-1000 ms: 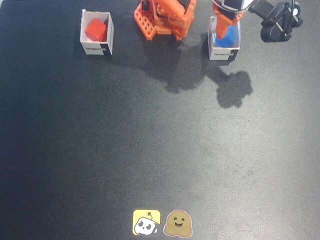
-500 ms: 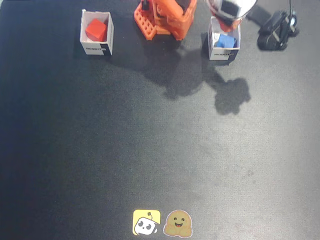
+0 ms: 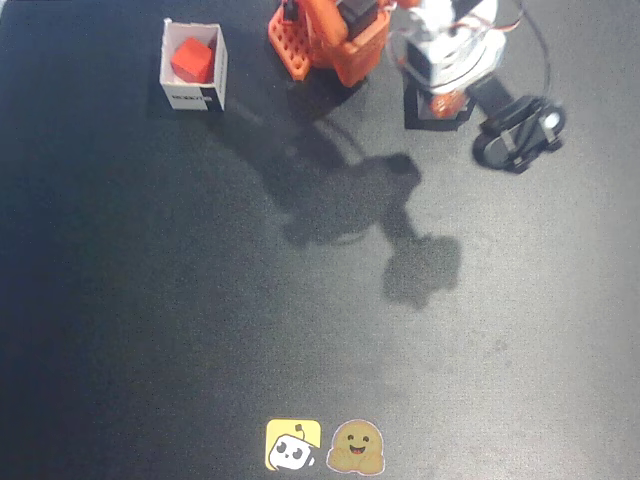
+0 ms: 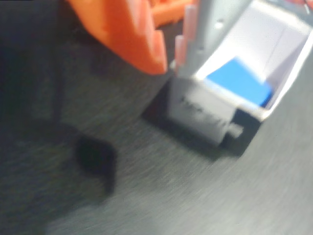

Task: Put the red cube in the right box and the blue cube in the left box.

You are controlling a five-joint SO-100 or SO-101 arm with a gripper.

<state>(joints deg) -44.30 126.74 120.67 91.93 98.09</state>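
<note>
The red cube (image 3: 191, 60) lies inside a white box (image 3: 170, 78) at the upper left of the fixed view. The blue cube (image 4: 240, 82) lies inside another white box (image 4: 205, 110), seen blurred in the wrist view. My gripper (image 4: 171, 66) hangs just left of that box, above the mat. Its orange jaw and grey jaw stand almost together with nothing between them. In the fixed view the arm (image 3: 445, 50) is folded over this second box and hides most of it.
The orange arm base (image 3: 330, 40) stands at the top centre of the black mat. The arm's black wrist camera mount is at the upper right. Two stickers (image 3: 325, 446) sit at the mat's bottom edge. The arm casts a shadow (image 3: 350, 200) across the middle.
</note>
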